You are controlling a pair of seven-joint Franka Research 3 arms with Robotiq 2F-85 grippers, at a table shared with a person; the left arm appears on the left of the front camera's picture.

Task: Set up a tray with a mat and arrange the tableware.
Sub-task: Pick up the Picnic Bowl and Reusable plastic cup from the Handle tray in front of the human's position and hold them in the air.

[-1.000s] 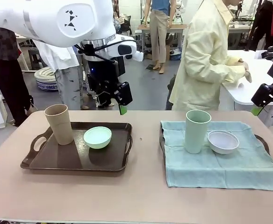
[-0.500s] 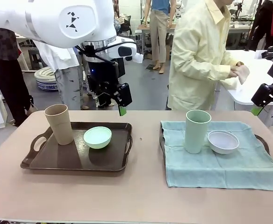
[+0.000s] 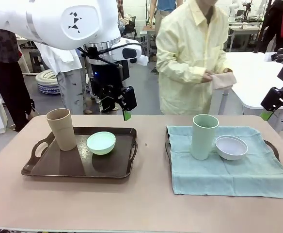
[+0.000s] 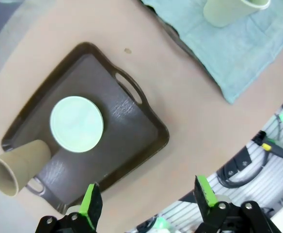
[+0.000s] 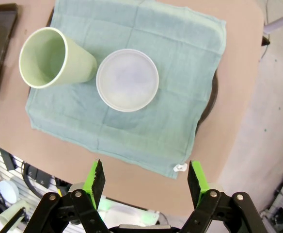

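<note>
The pinkish-beige surface (image 3: 146,206) carries two place settings side by side. At its far edge stands a person in a pale yellow coat (image 3: 190,53), holding a small pale cloth (image 3: 224,80) in both hands. The white left arm (image 3: 59,22) reaches in high over the far-left corner.

A teal cloth mat (image 3: 228,170) covers the right half of the surface, its right end close to the right edge. It is draped over a second dark tray (image 3: 274,148), whose rim shows at the mat's left and right ends. A dark brown plastic tray (image 3: 59,167) with cut-out handles lies on the left half, well apart from the mat.

A tall tan handleless cup (image 3: 61,128) stands upright in the brown tray's far-left corner. A tall pale green handleless cup (image 3: 203,136) stands upright on the mat's far-left part. A small mint green bowl (image 3: 101,142) sits in the brown tray, just right of the tan cup. A small greyish-white bowl (image 3: 231,147) sits on the mat, just right of the green cup.

The left tool (image 4: 148,199) hangs above the far edge, beyond the brown tray's far-right corner, its green-padded fingers spread wide with nothing between them. The right tool (image 5: 145,177) hangs high over the far-right corner, fingers likewise wide apart and empty.
</note>
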